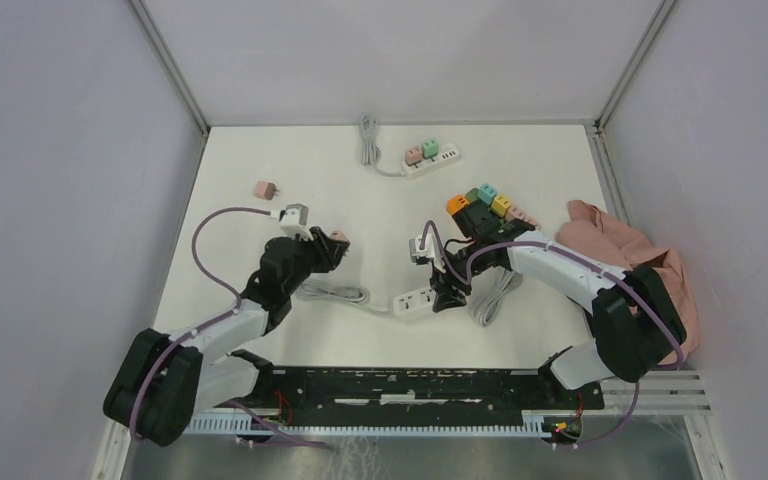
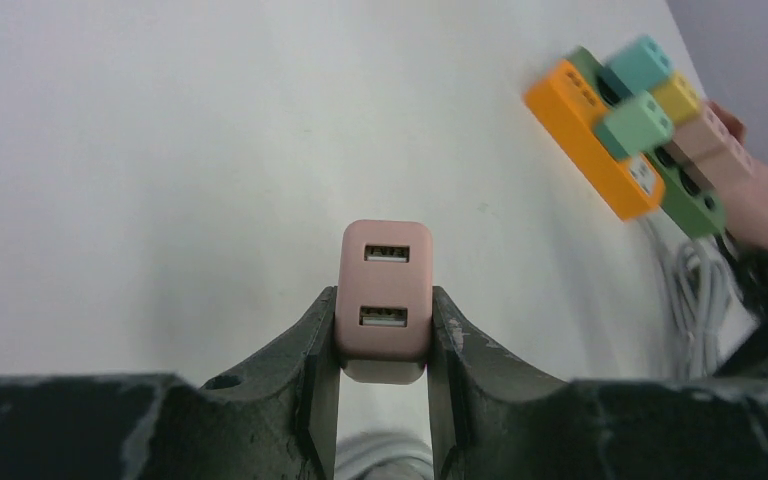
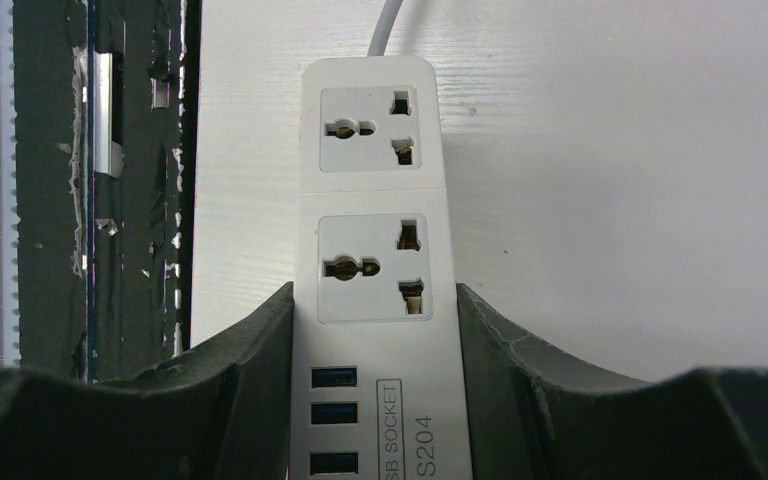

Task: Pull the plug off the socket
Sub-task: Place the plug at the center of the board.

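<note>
Left gripper (image 2: 382, 345) pinches a pink USB charger (image 2: 385, 285), ports visible only from its wrist; right gripper (image 3: 373, 335) seemingly clamps the white power strip (image 3: 373, 205).

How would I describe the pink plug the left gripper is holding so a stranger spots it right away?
On the white table, find the left arm and follow it to the left gripper. Clamped in it is a pink plug with two USB ports on its face. A loose pink plug lies on the table farther left; this one is gripped.
</note>
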Tool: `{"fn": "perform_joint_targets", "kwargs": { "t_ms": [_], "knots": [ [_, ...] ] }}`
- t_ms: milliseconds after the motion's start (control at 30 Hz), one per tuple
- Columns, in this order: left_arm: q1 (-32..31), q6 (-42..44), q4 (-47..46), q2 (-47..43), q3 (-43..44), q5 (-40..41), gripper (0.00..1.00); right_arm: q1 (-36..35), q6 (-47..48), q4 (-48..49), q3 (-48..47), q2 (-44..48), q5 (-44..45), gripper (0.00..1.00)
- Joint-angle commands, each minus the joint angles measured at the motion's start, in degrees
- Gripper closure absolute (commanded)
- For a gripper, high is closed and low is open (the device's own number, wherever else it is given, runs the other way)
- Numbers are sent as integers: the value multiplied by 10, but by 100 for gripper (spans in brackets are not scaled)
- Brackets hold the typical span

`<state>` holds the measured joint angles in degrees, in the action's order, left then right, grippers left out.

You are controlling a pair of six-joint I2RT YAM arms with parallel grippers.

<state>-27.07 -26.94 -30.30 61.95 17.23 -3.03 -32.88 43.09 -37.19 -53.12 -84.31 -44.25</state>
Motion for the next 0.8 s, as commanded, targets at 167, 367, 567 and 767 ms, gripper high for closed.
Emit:
{"fn": "perform_joint_targets", "kwargs": {
  "t_ms": [167, 367, 567, 767],
  "knots": [
    [225, -262, -22, 143, 76, -16, 97, 3, -3, 3, -4, 21, -8, 97],
    [313, -372, 59, 227, 151, 53, 94, 4, -3, 3, -3, 25, -10, 97],
    [375, -413, 132, 328, 253, 39, 88, 3, -2, 2, -2, 25, -13, 97],
    [402, -436, 133, 389, 301, 47, 76, 3, -1, 0, -3, 27, -12, 97]
  ]
}}
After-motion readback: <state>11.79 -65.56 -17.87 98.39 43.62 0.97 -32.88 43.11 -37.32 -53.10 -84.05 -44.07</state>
